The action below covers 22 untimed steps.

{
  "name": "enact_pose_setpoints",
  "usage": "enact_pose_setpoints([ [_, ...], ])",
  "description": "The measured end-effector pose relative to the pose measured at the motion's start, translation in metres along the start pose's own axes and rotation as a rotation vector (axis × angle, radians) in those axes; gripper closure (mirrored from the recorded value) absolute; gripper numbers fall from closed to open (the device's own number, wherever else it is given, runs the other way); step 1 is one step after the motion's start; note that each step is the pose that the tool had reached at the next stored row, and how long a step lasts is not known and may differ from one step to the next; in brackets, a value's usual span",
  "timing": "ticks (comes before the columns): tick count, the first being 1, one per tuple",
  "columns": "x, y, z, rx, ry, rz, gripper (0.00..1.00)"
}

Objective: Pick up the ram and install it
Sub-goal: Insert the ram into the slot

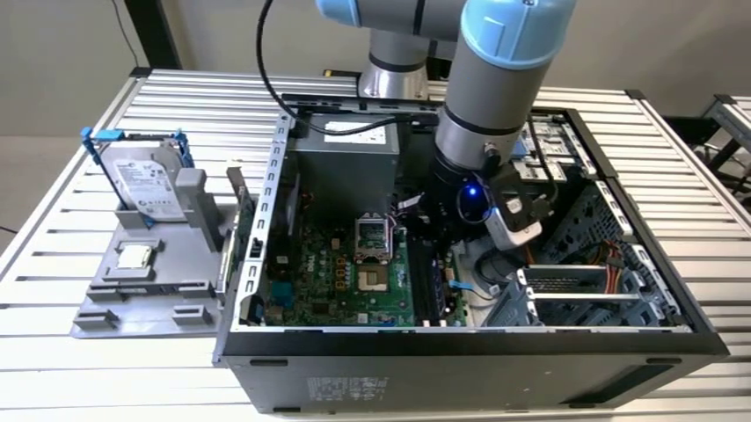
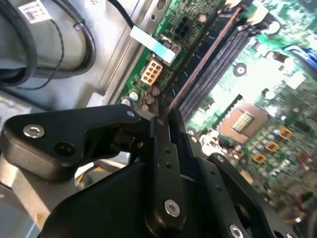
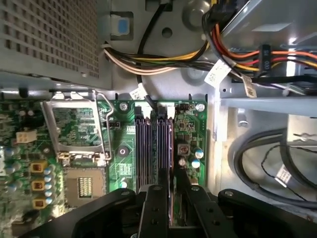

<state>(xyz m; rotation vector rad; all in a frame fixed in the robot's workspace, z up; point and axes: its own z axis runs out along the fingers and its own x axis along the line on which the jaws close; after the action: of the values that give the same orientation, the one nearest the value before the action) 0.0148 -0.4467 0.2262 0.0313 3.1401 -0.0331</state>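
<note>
The ram (image 3: 171, 148) is a thin stick seen edge-on, and my gripper (image 3: 171, 181) is letting go of it, with one black finger (image 3: 154, 208) on each side. It stands in line with the outermost of the motherboard's dark memory slots (image 3: 148, 148), down at slot level. I cannot tell whether it is seated. In the second wrist view the ram (image 2: 198, 69) runs as a thin reddish line from the gripper (image 2: 166, 116) along the slots (image 2: 223, 64). In the exterior view the arm's wrist (image 1: 476, 198) reaches down into the open computer case (image 1: 470, 343), above the motherboard (image 1: 334, 277).
The open processor socket (image 1: 369, 237) lies beside the slots. A power supply (image 1: 346, 154) and bundles of cables (image 3: 163, 59) sit close behind the arm. Outside the case, a grey holder (image 1: 141, 299) carries a silver hard drive (image 1: 147, 180) and a small square chip (image 1: 135, 257).
</note>
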Motion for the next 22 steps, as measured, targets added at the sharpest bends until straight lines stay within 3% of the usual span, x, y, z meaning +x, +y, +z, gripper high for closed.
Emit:
enact_pose_setpoints([
  [4, 0.0, -0.0004, -0.0165, -0.0011, -0.0001, 0.0, 0.0],
  [7, 0.0, -0.0004, -0.017, -0.0025, -0.0001, 0.0, 0.0],
  [8, 0.0, -0.0005, -0.0172, -0.0021, 0.0001, 0.0, 1.0],
  [20, -0.0001, -0.0021, -0.0171, -0.0022, 0.0001, -0.002, 1.0],
  [22, -0.0001, -0.0021, -0.0171, -0.0023, -0.0005, -0.032, 1.0],
])
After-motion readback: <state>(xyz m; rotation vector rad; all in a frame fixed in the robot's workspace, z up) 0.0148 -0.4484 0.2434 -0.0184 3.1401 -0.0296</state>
